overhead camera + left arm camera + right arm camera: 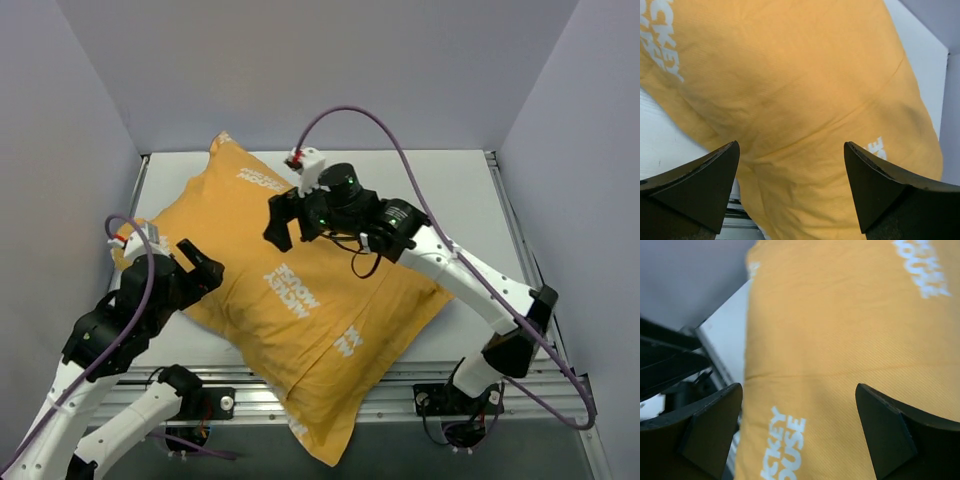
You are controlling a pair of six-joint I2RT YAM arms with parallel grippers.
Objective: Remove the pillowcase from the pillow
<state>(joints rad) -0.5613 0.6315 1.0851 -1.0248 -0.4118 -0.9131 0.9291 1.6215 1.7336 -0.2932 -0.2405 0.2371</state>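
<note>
Top external view: the pillowcase [310, 300] is lying orange-yellow face up, diagonally across the bench [470, 190], its near corner overhanging the bench's front edge. The left fingers [200, 262] are standing wide open at its left edge, gripping nothing. The right fingers [290, 228] are hovering wide open above its middle, likewise empty.

1. Pillowcase [330, 300]: orange-yellow face up, with white lettering printed in several scattered spots.
2. State: puffed full, lightly creased, no folds turned back.
3. Pose: lies flat, turned diagonally on the surface [470, 190].
4. Place: one corner points at the surface's far edge, another sits near its left edge, and the near corner hangs over its near edge.
5. Pillow: hidden inside the fabric.
</note>
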